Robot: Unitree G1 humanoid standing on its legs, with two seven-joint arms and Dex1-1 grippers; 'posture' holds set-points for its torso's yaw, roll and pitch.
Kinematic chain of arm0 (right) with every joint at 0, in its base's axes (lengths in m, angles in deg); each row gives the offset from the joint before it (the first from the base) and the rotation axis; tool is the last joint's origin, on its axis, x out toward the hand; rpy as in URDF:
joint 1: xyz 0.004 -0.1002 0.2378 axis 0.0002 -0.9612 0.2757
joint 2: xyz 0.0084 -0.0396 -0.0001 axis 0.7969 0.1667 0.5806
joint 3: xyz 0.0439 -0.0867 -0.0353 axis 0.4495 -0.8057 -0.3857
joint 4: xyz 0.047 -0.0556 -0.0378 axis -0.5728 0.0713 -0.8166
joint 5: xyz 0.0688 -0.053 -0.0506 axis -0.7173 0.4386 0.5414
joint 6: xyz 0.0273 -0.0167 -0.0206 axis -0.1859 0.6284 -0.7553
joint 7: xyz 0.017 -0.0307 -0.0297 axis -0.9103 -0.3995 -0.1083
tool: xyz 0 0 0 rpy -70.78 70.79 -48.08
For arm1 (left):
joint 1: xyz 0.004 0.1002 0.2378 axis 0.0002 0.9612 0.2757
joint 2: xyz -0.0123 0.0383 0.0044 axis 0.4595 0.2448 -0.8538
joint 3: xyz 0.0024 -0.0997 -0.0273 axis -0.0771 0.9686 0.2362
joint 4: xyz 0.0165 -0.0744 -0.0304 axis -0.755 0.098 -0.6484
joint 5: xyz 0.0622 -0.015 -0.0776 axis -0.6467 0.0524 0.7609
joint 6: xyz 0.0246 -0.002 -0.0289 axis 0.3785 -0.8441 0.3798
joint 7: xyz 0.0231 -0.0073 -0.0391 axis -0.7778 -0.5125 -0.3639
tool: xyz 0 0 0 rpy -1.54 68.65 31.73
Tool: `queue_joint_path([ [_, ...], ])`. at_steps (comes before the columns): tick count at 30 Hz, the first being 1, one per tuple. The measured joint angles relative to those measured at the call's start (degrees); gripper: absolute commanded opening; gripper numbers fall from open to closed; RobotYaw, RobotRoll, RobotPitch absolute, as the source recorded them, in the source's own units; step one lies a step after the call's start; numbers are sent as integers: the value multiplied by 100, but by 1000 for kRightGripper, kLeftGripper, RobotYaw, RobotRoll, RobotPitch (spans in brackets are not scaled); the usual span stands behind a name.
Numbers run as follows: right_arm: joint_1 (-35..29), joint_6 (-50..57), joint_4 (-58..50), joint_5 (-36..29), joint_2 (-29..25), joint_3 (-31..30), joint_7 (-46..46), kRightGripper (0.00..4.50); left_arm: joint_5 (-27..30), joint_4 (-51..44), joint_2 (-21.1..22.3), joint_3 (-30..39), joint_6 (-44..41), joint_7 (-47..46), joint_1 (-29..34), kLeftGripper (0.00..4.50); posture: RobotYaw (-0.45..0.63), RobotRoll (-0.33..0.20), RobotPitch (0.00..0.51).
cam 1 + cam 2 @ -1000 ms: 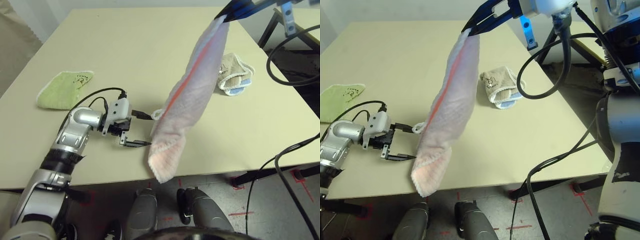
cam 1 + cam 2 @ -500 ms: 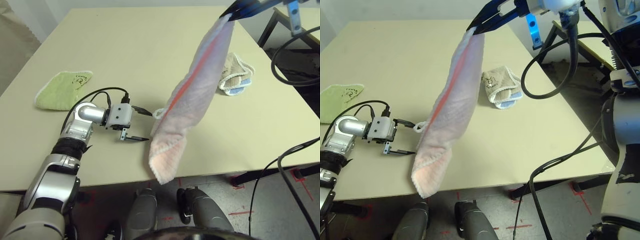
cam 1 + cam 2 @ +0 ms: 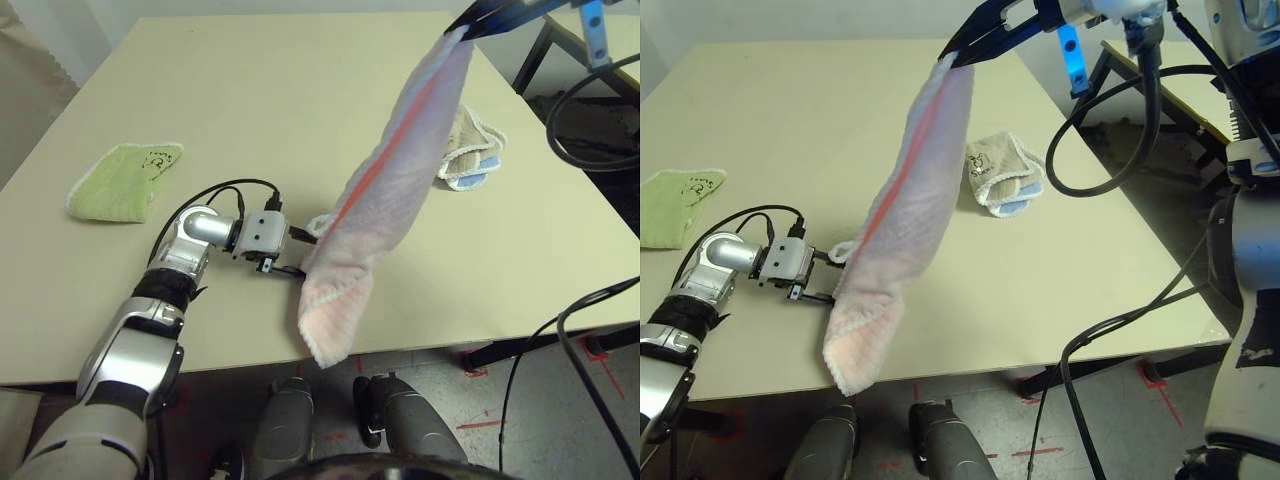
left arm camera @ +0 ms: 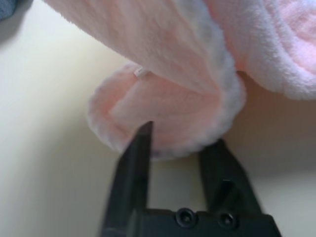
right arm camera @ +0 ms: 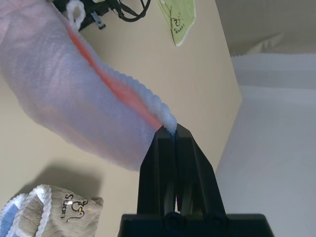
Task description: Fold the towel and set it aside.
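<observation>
The pale pink towel (image 3: 390, 190) hangs in a long slanted drape from high at the back right down past the table's front edge. Its top corner is pinched in my right gripper (image 3: 958, 55), which is shut on it; the right wrist view shows the white edging between the closed tips of the right gripper (image 5: 170, 129). My left gripper (image 3: 298, 250) is low over the table at the towel's lower left edge. In the left wrist view the left gripper (image 4: 181, 136) is still open, partly narrowed, with a curled towel rim (image 4: 163, 108) at its tips.
A small green towel (image 3: 120, 178) lies at the left of the table (image 3: 250, 90). A folded beige-and-blue towel (image 3: 470, 150) sits at the back right, behind the hanging cloth. Black cables (image 3: 590, 130) loop off the table's right side.
My left gripper has slid right along the table to the towel's lower edge and its jaws have narrowed. The right gripper and the hanging towel have barely moved.
</observation>
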Motion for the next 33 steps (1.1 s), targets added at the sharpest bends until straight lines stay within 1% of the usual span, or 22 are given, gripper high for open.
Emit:
queue_joint_path([
  [4, -36, 95, 4, 0, -20, -1, 0, 0, 40, 38, 132, 15, -61, 104, -127, 1744, 38, 0, 116],
  [6, -88, 183, 3, 3, -130, -96, 2, 0, 125, 161, 267, 142, -102, 143, -362, 1744, 44, 0, 115],
  [7, -122, 206, 5, 25, -202, -178, 1, 0, 182, 270, 391, 258, -124, 150, -537, 1744, 47, 0, 113],
  [12, -250, 214, 222, 213, -506, -607, -5, 0, 333, 1062, 1279, 851, -147, 359, -1859, 1744, 52, 0, 110],
  [14, -250, 213, 323, 231, -504, -616, -7, 0, 354, 1315, 1462, 979, -164, 479, -2262, 1744, 48, 0, 108],
  [16, -256, 218, 349, 229, -481, -610, -7, 0, 388, 1499, 1561, 1056, -217, 604, -2497, 1744, 45, 0, 107],
  [17, -274, 246, 337, 222, -473, -595, -6, 0, 431, 1533, 1579, 1062, -251, 640, -2523, 1569, 45, 0, 107],
  [18, -309, 281, 303, 206, -471, -576, -6, 0, 508, 1515, 1582, 1006, -296, 662, -2488, 1391, 39, 0, 108],
  [19, -337, 312, 257, 195, -461, -569, -6, 0, 570, 1445, 1580, 911, -348, 681, -2381, 1541, 39, 0, 108],
  [21, -394, 351, 181, 179, -452, -548, -6, 0, 798, 1081, 1529, 659, -517, 695, -1910, 1781, 39, 0, 109],
  [24, -425, 392, 156, 178, -451, -495, -7, 0, 1383, 133, 1377, 218, -1131, 698, -835, 2750, 35, 0, 111],
  [26, -427, 412, 151, 180, -445, -403, -7, 0, 1709, -501, 1262, 16, -1615, 699, -281, 3440, 35, 0, 111],
  [29, -448, 428, 121, 190, -446, -352, -6, 0, 1933, -1066, 1120, -33, -2138, 703, 70, 4473, 30, 0, 114],
  [33, -516, 477, 79, 205, -447, -330, -7, 0, 2003, -1429, 804, 1, -2536, 712, 218, 4473, 33, 0, 114],
])
